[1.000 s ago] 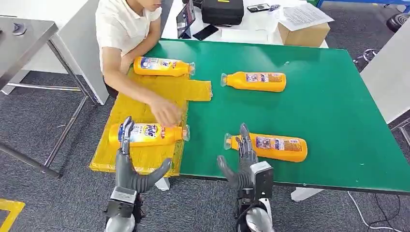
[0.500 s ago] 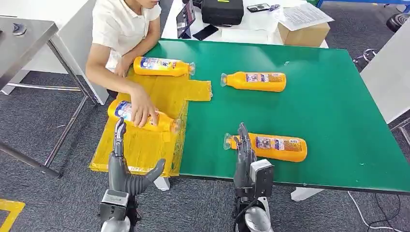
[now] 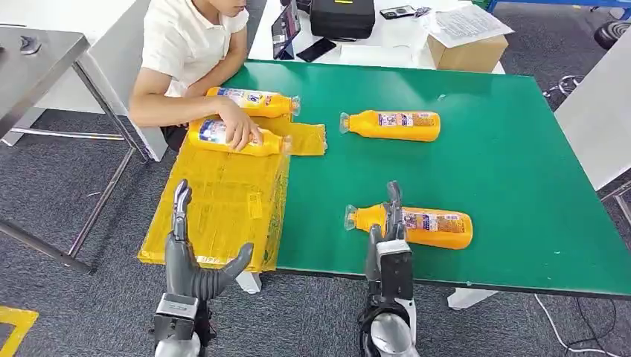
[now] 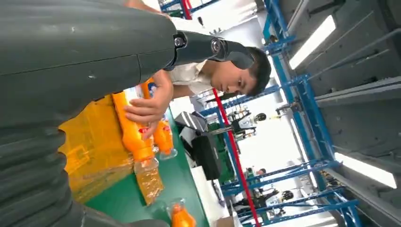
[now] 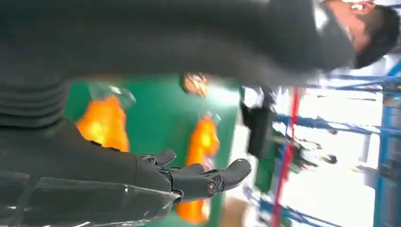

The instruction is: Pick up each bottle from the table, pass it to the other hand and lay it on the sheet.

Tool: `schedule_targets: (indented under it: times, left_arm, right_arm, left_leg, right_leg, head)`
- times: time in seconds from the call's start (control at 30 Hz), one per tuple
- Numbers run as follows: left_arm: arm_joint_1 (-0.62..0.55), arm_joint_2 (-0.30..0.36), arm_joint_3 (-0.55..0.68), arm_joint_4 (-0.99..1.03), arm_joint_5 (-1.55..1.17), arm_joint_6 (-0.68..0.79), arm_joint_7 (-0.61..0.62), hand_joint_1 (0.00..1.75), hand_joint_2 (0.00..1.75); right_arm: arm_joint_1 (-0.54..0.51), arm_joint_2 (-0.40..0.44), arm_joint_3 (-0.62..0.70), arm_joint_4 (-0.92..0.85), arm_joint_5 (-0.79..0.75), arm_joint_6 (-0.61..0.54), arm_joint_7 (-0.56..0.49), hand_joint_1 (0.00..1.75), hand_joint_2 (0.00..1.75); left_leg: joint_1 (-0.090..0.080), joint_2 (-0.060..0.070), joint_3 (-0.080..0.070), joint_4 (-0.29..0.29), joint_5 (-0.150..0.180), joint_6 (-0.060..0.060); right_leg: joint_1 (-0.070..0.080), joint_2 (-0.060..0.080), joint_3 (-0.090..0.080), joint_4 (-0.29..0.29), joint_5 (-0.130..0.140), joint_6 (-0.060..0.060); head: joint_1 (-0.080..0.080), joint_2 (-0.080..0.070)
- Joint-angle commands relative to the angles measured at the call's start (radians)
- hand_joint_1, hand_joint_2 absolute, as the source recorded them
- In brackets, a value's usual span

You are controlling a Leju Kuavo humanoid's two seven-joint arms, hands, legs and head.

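Left robot hand (image 3: 195, 262): raised at the near edge of the yellow sheet (image 3: 223, 201), fingers straight and apart, thumb out to the side, nothing held. In the left wrist view, a finger reaching out toward the person, grey cover along the picture's left edge.

Yellow sheet: flat over the left end of the green table (image 3: 491, 163), overhanging the near-left corner.

Bottle on sheet, far end (image 3: 251, 102): lying on its side, clear cap pointing right. Second bottle (image 3: 236, 137) just in front of it, also on its side and slightly angled, a person's hand (image 3: 239, 128) resting on top of it. Person seated at the far-left corner, white shirt.

Right robot hand (image 3: 389, 236): at the near table edge, fingers extended upward and reaching over the nearest bottle (image 3: 413, 226), which lies on bare green with cap to the left. Contact between fingers and bottle unclear; nothing gripped, fingers apart in the right wrist view.

Fourth bottle (image 3: 393, 124): farther back on the table, on its side, cap left, well apart from both robot hands.
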Motion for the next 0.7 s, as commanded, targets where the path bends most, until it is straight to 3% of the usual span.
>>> schedule_targets:
  times: [0.03, 0.07, 0.1, 0.17, 0.33, 0.47, 0.57, 0.63, 0.7]
  left_arm:
    - [-0.221, -0.092, -0.116, 0.288, 0.105, -0.118, 0.091, 0.00, 1.75]
    - [-0.274, -0.110, -0.161, 0.368, 0.136, -0.087, 0.083, 0.00, 1.75]
    - [-0.309, -0.118, -0.201, 0.423, 0.148, -0.061, 0.071, 0.00, 1.75]
    - [-0.327, -0.116, -0.231, 0.453, 0.177, -0.055, 0.068, 0.00, 1.75]
    - [-0.325, -0.098, -0.274, 0.435, 0.213, -0.062, 0.059, 0.00, 1.75]
    - [-0.324, -0.098, -0.299, 0.416, 0.223, -0.074, 0.068, 0.00, 1.75]
    - [-0.323, -0.103, -0.305, 0.413, 0.225, -0.073, 0.069, 0.00, 1.75]
    - [-0.321, -0.103, -0.309, 0.409, 0.231, -0.075, 0.067, 0.00, 1.75]
    - [-0.331, -0.100, -0.320, 0.411, 0.252, -0.085, 0.079, 0.00, 1.75]
  right_arm:
    - [0.075, -0.043, -0.385, -0.028, 0.559, -0.141, -0.087, 0.00, 1.75]
    - [0.085, -0.045, -0.484, -0.015, 0.582, -0.141, -0.143, 0.00, 1.75]
    - [0.077, -0.061, -0.539, 0.016, 0.596, -0.141, -0.163, 0.00, 1.75]
    - [0.040, -0.081, -0.601, 0.071, 0.698, -0.141, -0.145, 0.00, 1.75]
    - [-0.085, -0.154, -0.664, 0.222, 0.906, -0.141, -0.070, 0.00, 1.75]
    - [-0.165, -0.238, -0.600, 0.372, 0.978, -0.141, 0.024, 0.00, 1.75]
    - [-0.187, -0.256, -0.582, 0.414, 0.995, -0.141, 0.046, 0.00, 1.75]
    - [-0.211, -0.303, -0.495, 0.477, 0.964, -0.141, 0.105, 0.00, 1.75]
    - [-0.309, -0.339, -0.410, 0.637, 0.976, -0.141, 0.163, 0.00, 1.75]
  left_leg:
    - [0.001, -0.013, 0.002, -0.002, 0.002, -0.001]
    - [0.001, -0.018, 0.005, -0.002, 0.003, 0.000]
    - [0.000, -0.018, 0.006, -0.001, 0.002, 0.000]
    - [0.001, -0.022, 0.004, -0.002, 0.003, 0.000]
    - [-0.003, -0.008, 0.004, -0.002, 0.000, 0.001]
    - [-0.004, -0.006, 0.002, 0.000, 0.001, 0.001]
    - [-0.004, -0.005, 0.002, 0.000, 0.001, 0.001]
    - [-0.004, -0.003, 0.005, -0.001, 0.000, 0.001]
    - [-0.004, -0.002, 0.002, 0.000, 0.000, 0.002]
  right_leg:
    - [0.000, -0.013, 0.007, -0.002, -0.002, -0.001]
    - [0.001, -0.018, 0.008, -0.004, -0.003, 0.000]
    - [0.000, -0.018, -0.002, -0.003, -0.003, 0.000]
    - [0.001, -0.021, 0.001, -0.005, -0.002, 0.000]
    - [-0.003, -0.008, 0.008, -0.005, 0.002, 0.002]
    - [-0.004, -0.007, 0.005, -0.003, 0.003, 0.002]
    - [-0.004, -0.007, 0.005, -0.003, 0.003, 0.002]
    - [-0.003, -0.005, 0.007, -0.004, 0.002, 0.001]
    - [-0.004, -0.004, 0.004, -0.003, 0.003, 0.002]
  head:
    - [0.000, 0.000]
    - [0.000, 0.000]
    - [-0.001, 0.000]
    - [0.000, 0.000]
    - [0.000, 0.000]
    - [0.000, 0.000]
    - [0.000, 0.000]
    - [0.000, 0.000]
    - [0.000, 0.000]
